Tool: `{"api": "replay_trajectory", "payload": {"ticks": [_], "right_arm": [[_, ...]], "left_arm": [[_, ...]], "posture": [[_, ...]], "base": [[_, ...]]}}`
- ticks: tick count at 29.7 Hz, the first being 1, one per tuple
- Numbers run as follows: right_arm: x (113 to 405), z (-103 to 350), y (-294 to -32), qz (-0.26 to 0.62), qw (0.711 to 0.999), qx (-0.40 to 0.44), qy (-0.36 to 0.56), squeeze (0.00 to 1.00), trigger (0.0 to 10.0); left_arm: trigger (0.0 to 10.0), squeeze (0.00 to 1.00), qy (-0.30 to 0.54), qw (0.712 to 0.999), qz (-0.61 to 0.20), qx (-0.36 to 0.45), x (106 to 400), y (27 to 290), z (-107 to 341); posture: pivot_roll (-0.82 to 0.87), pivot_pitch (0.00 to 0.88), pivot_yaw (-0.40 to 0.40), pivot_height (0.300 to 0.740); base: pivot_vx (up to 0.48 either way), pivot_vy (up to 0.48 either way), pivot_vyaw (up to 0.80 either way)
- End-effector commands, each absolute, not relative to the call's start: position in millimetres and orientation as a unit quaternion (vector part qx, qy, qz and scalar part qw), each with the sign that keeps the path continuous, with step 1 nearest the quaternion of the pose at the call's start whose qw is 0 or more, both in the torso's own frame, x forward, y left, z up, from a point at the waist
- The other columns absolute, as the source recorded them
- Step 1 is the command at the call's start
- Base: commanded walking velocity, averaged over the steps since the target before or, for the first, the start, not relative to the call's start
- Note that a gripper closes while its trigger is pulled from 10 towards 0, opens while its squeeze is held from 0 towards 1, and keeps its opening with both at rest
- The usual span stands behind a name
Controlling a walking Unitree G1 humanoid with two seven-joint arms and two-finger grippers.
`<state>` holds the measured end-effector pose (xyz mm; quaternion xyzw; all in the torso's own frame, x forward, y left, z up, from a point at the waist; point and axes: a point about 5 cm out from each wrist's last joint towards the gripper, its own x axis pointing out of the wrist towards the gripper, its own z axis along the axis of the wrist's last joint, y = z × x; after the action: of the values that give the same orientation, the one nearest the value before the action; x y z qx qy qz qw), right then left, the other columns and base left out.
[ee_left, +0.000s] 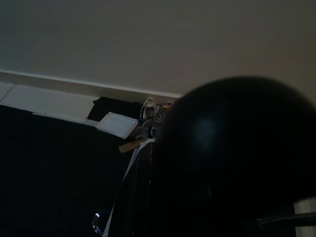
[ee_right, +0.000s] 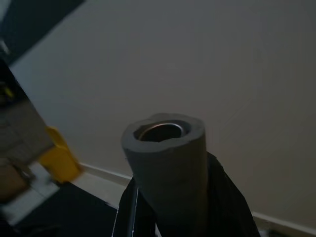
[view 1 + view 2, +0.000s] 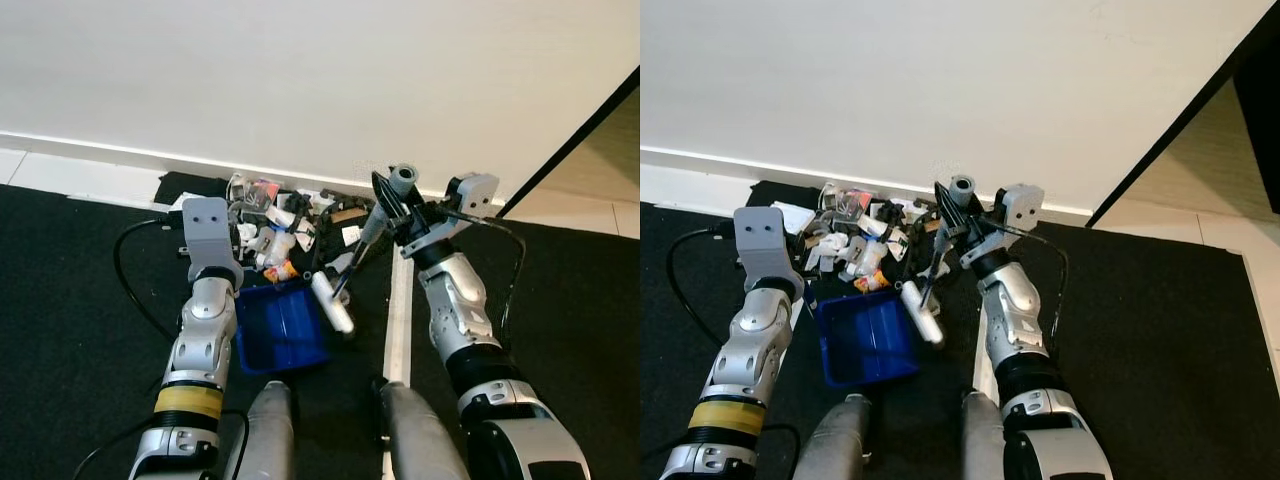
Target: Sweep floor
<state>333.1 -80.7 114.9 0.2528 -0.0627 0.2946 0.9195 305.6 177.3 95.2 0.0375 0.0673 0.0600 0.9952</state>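
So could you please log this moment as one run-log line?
right gripper: shut on broom handle | left gripper: high above floor, grip unclear | litter pile: against wall, ahead of dustpan

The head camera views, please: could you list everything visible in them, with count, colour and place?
Litter pile: one heap, mixed white, black and orange scraps, on the floor against the wall.
Dustpan: one, blue, on the dark mat just before the pile.
Broom: one, grey foam handle, white head resting by the dustpan's right edge.
Mat: dark, covering most of the floor.
Wall: white, with a pale skirting.
Left gripper: hidden behind its wrist, high above the floor.
Right gripper: black fingers closed around the broom handle.
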Motion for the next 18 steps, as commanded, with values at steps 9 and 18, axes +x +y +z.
{"api": "replay_trajectory", "payload": {"ticks": [9, 18], "right_arm": [[325.3, 122.3, -51.0, 0.331, 0.862, 0.381, -0.045, 0.00, 10.0], [329.9, 164.4, -78.3, 0.339, 0.881, 0.307, -0.121, 0.00, 10.0]], "left_arm": [[10.0, 0.00, 0.090, 0.995, 0.031, 0.012, 304.0, 160.8, 85.8], [10.0, 0.00, 0.092, 0.995, 0.032, 0.011, 306.0, 160.7, 86.0]], "posture": [[0.04, 0.183, -0.007, 0.740], [0.02, 0.179, -0.007, 0.740]], "base": [[0.000, 0.000, 0.00], [0.000, 0.000, 0.00]]}}
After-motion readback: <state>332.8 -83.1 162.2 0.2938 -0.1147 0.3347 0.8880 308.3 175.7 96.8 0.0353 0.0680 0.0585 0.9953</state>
